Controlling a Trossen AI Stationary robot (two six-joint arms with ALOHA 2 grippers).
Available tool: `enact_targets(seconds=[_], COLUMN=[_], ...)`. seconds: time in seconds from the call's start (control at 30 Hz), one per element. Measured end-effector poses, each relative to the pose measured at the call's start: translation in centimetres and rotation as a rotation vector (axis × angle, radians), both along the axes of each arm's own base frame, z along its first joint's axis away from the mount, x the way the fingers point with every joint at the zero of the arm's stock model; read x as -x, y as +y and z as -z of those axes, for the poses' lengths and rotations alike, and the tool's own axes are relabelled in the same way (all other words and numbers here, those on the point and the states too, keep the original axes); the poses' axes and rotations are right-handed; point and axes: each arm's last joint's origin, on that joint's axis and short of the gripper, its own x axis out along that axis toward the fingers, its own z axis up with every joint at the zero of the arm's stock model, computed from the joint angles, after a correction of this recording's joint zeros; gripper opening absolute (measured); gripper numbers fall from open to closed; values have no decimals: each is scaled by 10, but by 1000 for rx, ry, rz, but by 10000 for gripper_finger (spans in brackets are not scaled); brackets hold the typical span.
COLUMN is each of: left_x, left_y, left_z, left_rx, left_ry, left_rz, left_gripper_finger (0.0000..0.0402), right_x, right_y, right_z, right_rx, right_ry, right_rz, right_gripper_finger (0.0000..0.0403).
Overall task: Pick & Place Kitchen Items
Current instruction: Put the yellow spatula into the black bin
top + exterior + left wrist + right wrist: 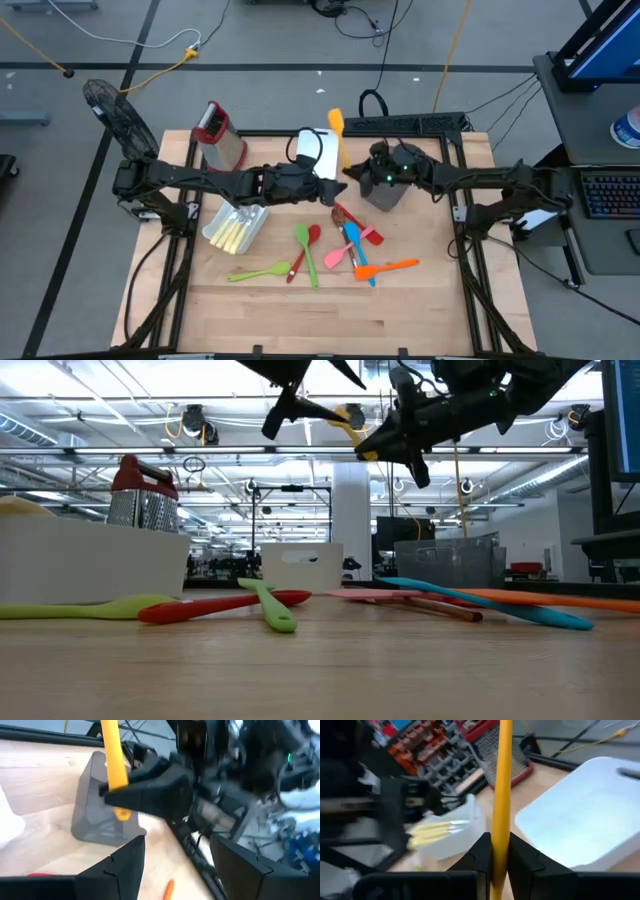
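A yellow spatula point(339, 138) hangs in the air over the white bin point(314, 150), its head toward the table's far edge, with my right gripper point(349, 176) shut on its handle. My left gripper point(327, 187) stands open just left of it, nothing between its fingers point(125, 865). Several coloured utensils lie flat on the wood in the middle of the table: a green spoon point(258, 271), a red spoon point(305, 248), a blue one point(358, 255) and an orange spatula point(390, 267). My right gripper pinches the yellow handle point(501, 827) between its two fingers, near the handle's free end, a short stub point(121, 813) of which sticks out past them. The fingers come roughly level from the table's right and lie across the handle. The spatula is lifted clear.
A grey bin point(385, 192) stands under my right gripper. A small white bin point(237, 226) with pale-yellow-handled cutlery sits at the left, and a steel grater with a red top point(220, 136) at the far left. Bare wood lies toward the near edge.
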Motion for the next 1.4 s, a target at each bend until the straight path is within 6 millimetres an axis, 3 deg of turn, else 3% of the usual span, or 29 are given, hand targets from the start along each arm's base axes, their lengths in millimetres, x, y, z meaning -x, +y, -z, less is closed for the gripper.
enact_targets(seconds=[0.33,0.57,0.8,1.1,1.4], left_x=[10,19,24,36,45], left_y=[2,10,45,98,122], left_z=[20,29,32,33,32], left_rx=[-113,-227,-326,-315,-326], left_ry=[267,439,538,536,525], left_rz=[-25,-52,59,192,242], left_gripper_finger=[230,230,230,230,230], right_x=[33,61,83,79,62], right_y=[-21,-9,18,53,62], right_z=[-18,-35,-17,14,27], right_rx=[-334,-542,-767,-1050,-1184], right_ry=[-47,-135,-264,-351,-379], right_rz=[5,114,356,530,577], right_gripper_finger=[27,27,27,27,27])
